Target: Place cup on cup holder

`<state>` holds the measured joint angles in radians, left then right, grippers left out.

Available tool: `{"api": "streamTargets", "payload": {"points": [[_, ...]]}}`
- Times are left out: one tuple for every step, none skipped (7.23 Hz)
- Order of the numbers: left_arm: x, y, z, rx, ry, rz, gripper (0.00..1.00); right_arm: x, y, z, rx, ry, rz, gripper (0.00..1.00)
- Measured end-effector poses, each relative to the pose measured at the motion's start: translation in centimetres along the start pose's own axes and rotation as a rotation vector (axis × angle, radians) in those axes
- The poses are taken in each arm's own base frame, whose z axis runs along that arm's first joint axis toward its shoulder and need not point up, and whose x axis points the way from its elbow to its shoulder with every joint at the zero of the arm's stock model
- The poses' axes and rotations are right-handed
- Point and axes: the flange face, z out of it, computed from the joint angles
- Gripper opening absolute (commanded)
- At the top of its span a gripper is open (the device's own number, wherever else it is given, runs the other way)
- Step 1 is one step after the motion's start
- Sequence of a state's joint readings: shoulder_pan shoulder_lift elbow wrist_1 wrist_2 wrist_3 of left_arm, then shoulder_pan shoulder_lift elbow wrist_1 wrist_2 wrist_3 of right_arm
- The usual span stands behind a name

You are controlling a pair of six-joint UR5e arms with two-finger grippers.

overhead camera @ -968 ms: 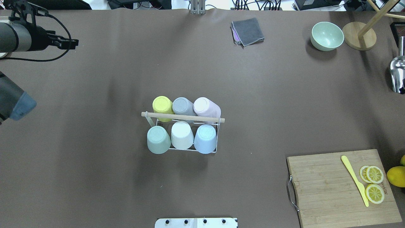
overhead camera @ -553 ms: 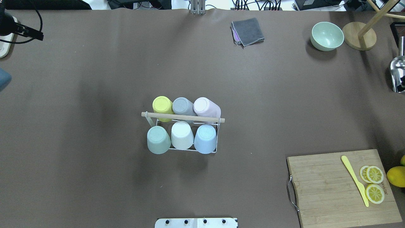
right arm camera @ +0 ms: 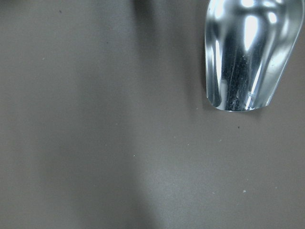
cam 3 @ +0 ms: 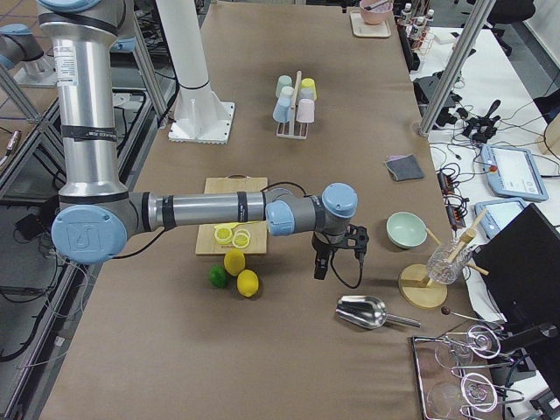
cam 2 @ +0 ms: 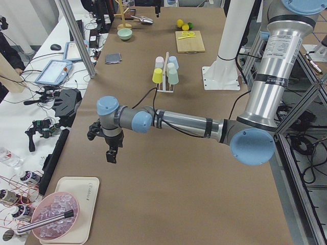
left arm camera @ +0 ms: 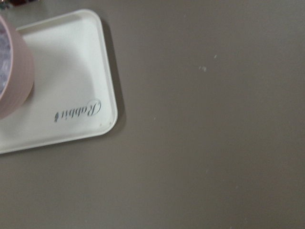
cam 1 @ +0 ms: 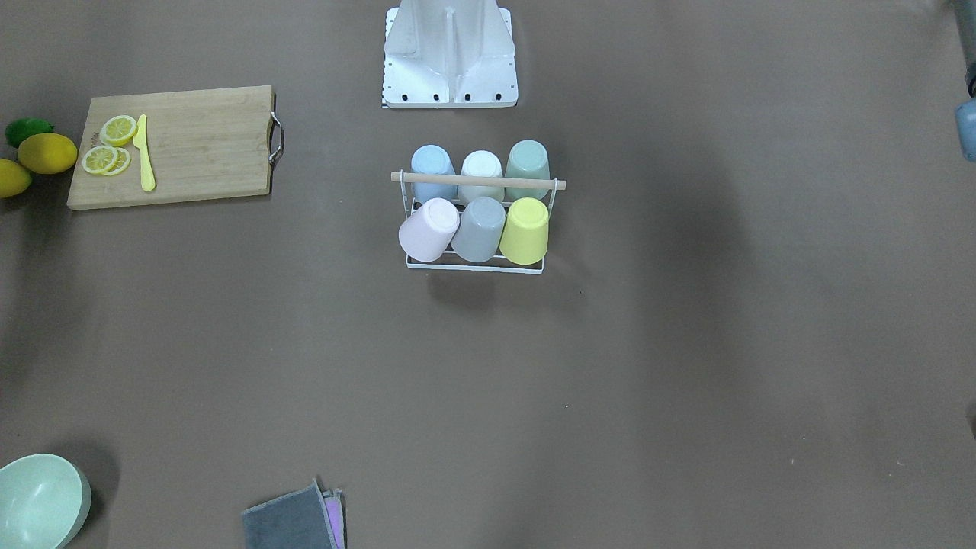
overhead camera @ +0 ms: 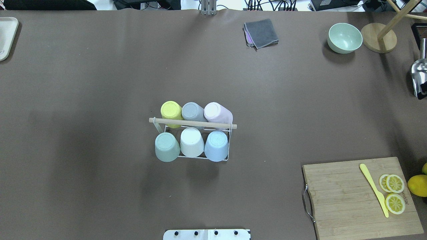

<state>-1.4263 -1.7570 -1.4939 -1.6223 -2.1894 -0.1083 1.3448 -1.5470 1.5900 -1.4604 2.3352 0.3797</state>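
I read this as the close of the job; I see no loose cup anywhere on the table (overhead camera: 100, 186), so nothing is left to fetch.

Far left, the left gripper (cam 2: 110, 156) hangs over bare table near the tray (left arm camera: 90, 57) and its pink bowl (left arm camera: 14, 81); only the side view shows it, and its fingers are wide apart.

Mid-table stands the holder (overhead camera: 200, 124), well apart from both arms, with both rows full. Far row, left to right: yellow cup (overhead camera: 170, 110); grey cup (overhead camera: 191, 111); pink cup (overhead camera: 217, 112). Near row: green cup (overhead camera: 165, 146); white cup (overhead camera: 191, 141); blue cup (overhead camera: 216, 145). All six sit mouth down with their bases up; the pink cup leans outward a little, and the rest look close to upright.

Far right, the right gripper (cam 3: 319, 273) hangs just beside the scoop (right arm camera: 248, 52); both side views have it, and its claw stands open.

Next, I judge, comes only a check that the pink cup is properly seated; if it is not, a soft nudge from above would do, keeping clear of its neighbours.
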Motion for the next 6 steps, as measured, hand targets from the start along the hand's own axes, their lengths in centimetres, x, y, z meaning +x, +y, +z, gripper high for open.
{"api": "streamTargets", "payload": {"points": [[-2.6, 2.6, 0.8, -0.042, 0.007, -0.018, 0.97, 0.1, 0.1, 0.2, -0.006, -0.013, 0.001, 0.99], [-4.7, 4.5, 1.2, -0.095, 0.014, -0.034, 0.97, 0.2, 0.3, 0.4, -0.01, -0.018, 0.003, 0.99], [-6.3, 5.8, 1.2, -0.142, 0.028, -0.052, 0.97, 0.3, 0.3, 0.4, -0.011, -0.018, 0.004, 0.99], [-7.3, 6.8, 1.2, -0.168, 0.071, -0.082, 0.97, 0.3, 0.3, 0.4, -0.01, -0.017, 0.003, 0.99], [-7.8, 7.7, 1.5, -0.182, 0.132, -0.114, 0.97, 0.2, 0.2, 0.3, -0.007, -0.015, 0.002, 0.99], [-8.1, 8.6, 1.9, -0.191, 0.176, -0.136, 0.97, 0.1, 0.2, 0.3, -0.005, -0.014, 0.001, 0.99]]}}
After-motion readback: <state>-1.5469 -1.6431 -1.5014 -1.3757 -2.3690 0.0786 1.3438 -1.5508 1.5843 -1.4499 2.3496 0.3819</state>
